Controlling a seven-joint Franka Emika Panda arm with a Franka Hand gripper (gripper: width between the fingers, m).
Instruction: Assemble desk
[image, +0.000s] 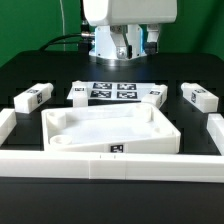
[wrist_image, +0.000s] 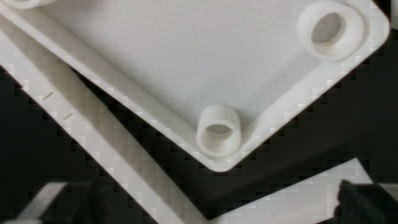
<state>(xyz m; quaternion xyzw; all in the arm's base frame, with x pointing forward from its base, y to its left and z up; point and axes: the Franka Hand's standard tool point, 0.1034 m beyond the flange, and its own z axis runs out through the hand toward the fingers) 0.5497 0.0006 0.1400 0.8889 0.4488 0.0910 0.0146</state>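
Note:
The desk's white tabletop (image: 110, 128) lies socket side up in the middle of the table, its front edge slightly askew to the rail. One tagged block leg (image: 32, 97) lies at the exterior view's far left and another leg (image: 197, 96) at the far right. Two more legs (image: 78, 92) (image: 155, 93) flank the marker board. My gripper (image: 129, 45) hangs high above the back of the table, open and empty. The wrist view shows a tabletop corner (wrist_image: 160, 60) with round sockets (wrist_image: 217, 128). My gripper (wrist_image: 210, 212) there is only dark fingertips (wrist_image: 365, 205) at the frame's edge, far apart.
The marker board (image: 112, 91) lies flat behind the tabletop. A long white border rail (image: 110, 161) runs along the front with short side pieces (image: 6, 122) at both ends; it shows as a diagonal band (wrist_image: 71, 110) in the wrist view. The table surface is black.

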